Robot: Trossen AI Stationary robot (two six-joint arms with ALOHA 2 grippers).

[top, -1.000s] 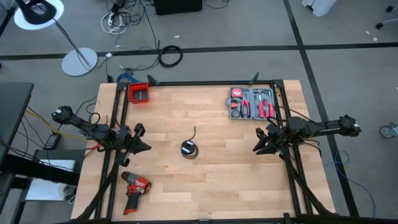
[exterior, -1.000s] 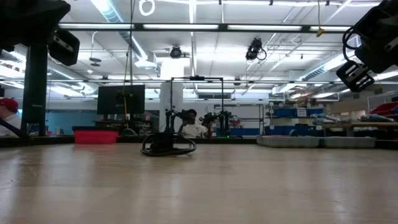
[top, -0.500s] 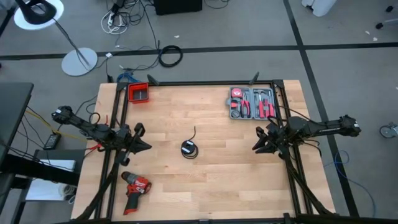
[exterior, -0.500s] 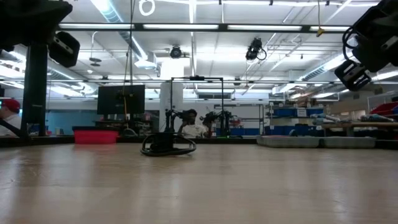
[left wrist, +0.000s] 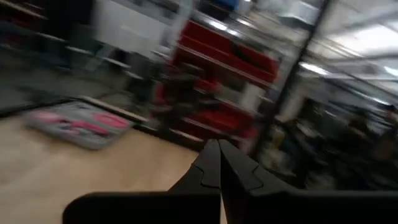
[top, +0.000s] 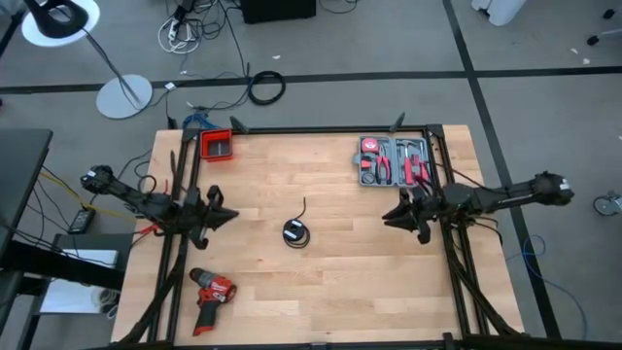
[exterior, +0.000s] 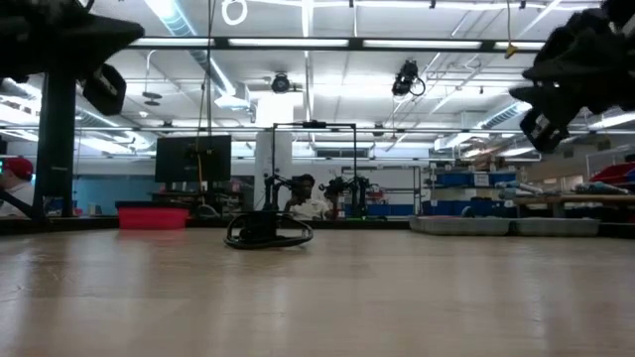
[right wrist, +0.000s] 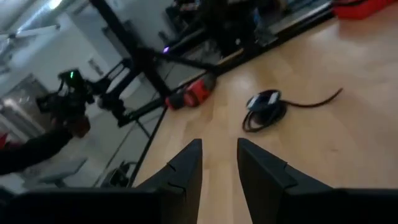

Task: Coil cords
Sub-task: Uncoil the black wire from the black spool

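Right gripper point(top: 401, 216): fingers slightly parted, pinching nothing, facing the cord, likely lining up.
Left gripper point(top: 220, 211): fingers pressed together, swinging over the table's left side.
Cord point(top: 295, 231): mid-table bundle (one tail trailing out), well apart from both.

Grey floor point(top: 544, 58), white floor lamp point(top: 60, 19), ceiling strip lights point(exterior: 298, 43).

cord point(top: 295, 231) mid-table | drill point(top: 212, 293) front-left | tool case point(top: 394, 161) rear-right
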